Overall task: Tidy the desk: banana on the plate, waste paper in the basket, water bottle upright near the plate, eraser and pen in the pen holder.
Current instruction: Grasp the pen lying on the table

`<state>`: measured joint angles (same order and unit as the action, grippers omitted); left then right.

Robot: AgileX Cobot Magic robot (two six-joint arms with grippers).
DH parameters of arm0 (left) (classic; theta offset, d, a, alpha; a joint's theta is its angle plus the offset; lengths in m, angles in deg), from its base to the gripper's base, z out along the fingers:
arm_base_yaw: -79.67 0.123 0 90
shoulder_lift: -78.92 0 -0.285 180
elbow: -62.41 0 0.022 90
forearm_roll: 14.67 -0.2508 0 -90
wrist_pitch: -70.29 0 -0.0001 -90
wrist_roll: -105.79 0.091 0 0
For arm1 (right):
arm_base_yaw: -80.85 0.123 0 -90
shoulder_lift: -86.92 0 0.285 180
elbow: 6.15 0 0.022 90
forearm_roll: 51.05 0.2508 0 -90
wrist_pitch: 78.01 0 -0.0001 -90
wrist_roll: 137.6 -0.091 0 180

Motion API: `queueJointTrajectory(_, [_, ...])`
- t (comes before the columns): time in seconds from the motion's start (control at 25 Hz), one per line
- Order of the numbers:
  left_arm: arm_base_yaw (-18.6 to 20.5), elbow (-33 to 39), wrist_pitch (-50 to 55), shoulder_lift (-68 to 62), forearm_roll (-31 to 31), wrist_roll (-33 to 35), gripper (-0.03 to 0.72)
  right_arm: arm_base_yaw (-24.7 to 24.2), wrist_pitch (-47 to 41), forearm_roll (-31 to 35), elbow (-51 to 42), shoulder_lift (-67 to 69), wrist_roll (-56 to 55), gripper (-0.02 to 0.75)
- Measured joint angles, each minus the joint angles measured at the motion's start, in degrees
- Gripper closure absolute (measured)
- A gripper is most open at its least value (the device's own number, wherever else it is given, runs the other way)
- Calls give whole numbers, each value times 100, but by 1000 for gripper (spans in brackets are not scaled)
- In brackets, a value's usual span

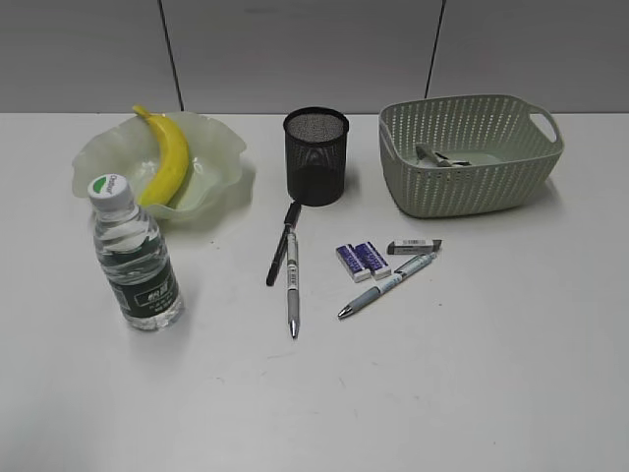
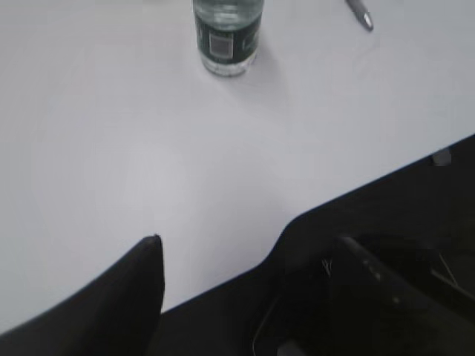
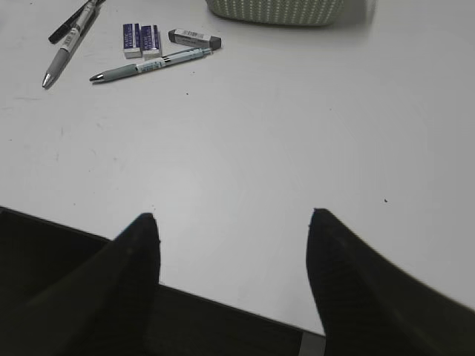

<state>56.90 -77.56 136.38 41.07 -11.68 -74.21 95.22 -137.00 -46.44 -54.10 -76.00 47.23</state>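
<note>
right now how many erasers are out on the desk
3. Two purple-and-white erasers lie side by side below the pen holder; a grey one lies just right of them, by the back end of the blue-grey pen. The pen holder could hide more.

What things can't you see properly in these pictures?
- Pen holder, exterior view: the dark mesh hides whether anything is inside.
- Basket, exterior view: its wall covers part of the waste paper.
- Water bottle, left wrist view: cut off by the top edge.
- Left hand, left wrist view: one finger is lost against the dark below the desk edge.
- Eraser labels, right wrist view: print too small to read.
</note>
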Motion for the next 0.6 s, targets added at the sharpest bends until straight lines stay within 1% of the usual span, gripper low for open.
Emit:
queueJointTrajectory(0.16, [0, 345, -180, 1217, 6, 0, 177, 0, 0, 0, 0, 0, 0, 245])
queueJointTrajectory(0.36, [0, 557, -410, 2243, -41, 0, 180, 0, 0, 1, 0, 0, 0, 245])
queueJointTrajectory(0.52, [0, 631, -492, 2498, -66, 0, 180, 0, 41, 1, 19, 44, 0, 245])
queueJointTrajectory(0.6, [0, 631, -519, 2498, -66, 0, 180, 0, 226, 1, 115, 194, 0, 245])
